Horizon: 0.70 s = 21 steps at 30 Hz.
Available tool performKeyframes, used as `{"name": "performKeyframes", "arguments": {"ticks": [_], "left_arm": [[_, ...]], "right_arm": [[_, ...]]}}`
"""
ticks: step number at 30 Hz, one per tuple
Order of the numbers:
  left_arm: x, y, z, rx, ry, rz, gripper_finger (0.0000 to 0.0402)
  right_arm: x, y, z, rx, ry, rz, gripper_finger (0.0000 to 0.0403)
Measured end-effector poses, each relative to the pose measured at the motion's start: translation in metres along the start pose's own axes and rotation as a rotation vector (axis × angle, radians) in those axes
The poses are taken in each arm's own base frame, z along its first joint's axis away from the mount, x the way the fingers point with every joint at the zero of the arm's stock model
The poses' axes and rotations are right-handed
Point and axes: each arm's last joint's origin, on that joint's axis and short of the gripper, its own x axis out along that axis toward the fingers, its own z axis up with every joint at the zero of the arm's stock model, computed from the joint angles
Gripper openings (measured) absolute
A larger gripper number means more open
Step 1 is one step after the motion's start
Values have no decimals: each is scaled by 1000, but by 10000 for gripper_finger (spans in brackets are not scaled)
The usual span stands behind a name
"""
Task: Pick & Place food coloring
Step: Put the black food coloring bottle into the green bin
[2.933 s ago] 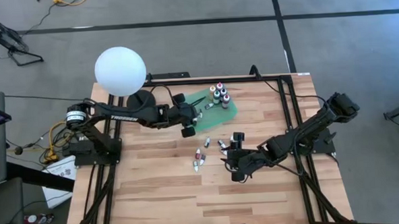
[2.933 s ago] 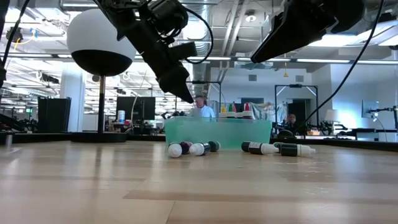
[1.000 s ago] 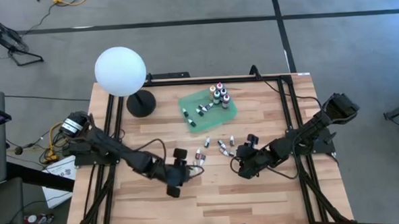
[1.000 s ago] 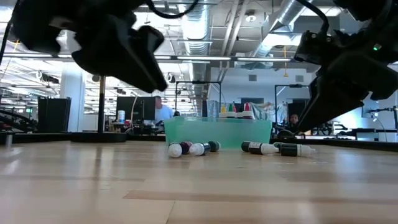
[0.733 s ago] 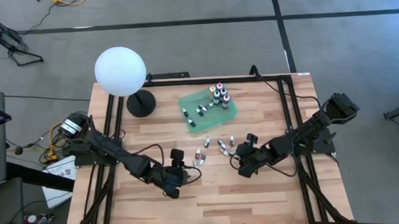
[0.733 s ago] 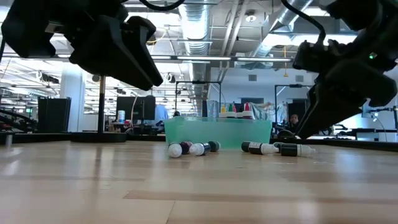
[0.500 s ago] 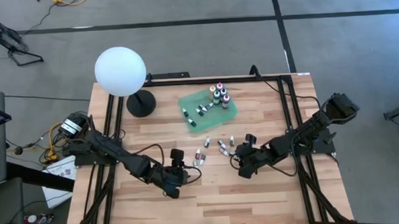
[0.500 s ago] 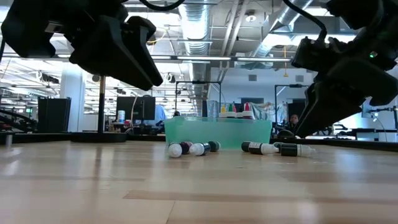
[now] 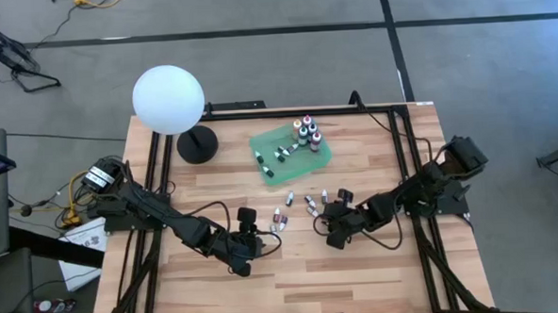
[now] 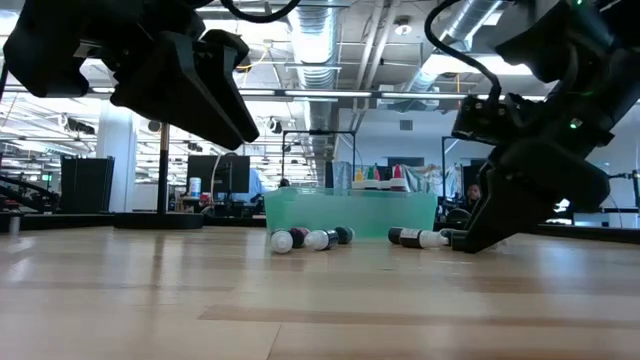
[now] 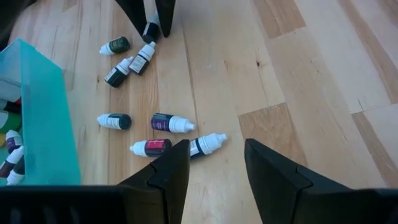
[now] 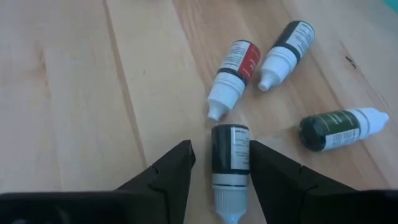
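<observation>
Several small food coloring bottles lie on their sides on the wooden table (image 9: pixel 360 276), near the green tray (image 9: pixel 276 142), where others stand (image 9: pixel 306 132). My right gripper (image 12: pixel 217 171) is low over the loose bottles (image 9: pixel 325 220), open. Its fingers stand on either side of a dark bottle (image 12: pixel 230 155) that lies on the table. My left gripper (image 11: pixel 216 168) hangs open above the table (image 9: pixel 260 231), just short of three lying bottles (image 11: pixel 171 123). My right gripper has its fingers along the dark bottle's two long sides (image 12: pixel 247 149), slanting down from above. A gap shows at one finger (image 12: pixel 180 165). Whether the other finger touches the bottle I cannot tell. The bottle lies flat on the table, its white tip toward the wrist.
A white globe lamp (image 9: pixel 168 100) stands at the table's far left. A red-labelled bottle (image 12: pixel 233 74) and two dark ones (image 12: pixel 286 53) (image 12: pixel 339 127) lie just beyond the right gripper. Bare wood spreads along the table's near side.
My right gripper has come down and a little toward the table's right, onto the loose bottles, until its fingertips are near the tabletop. The bottles have not moved.
</observation>
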Motion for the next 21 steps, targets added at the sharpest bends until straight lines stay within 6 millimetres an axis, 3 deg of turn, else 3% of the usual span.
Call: {"name": "performKeyframes", "arguments": {"ticks": [10,21], "left_arm": [[0,0,-1,2,7,1,148],[0,0,-1,-4,6,1,148]], "right_arm": [[-1,3,-2,-21,6,19,72],[-6,3,1,-23,-15,41,78]]}}
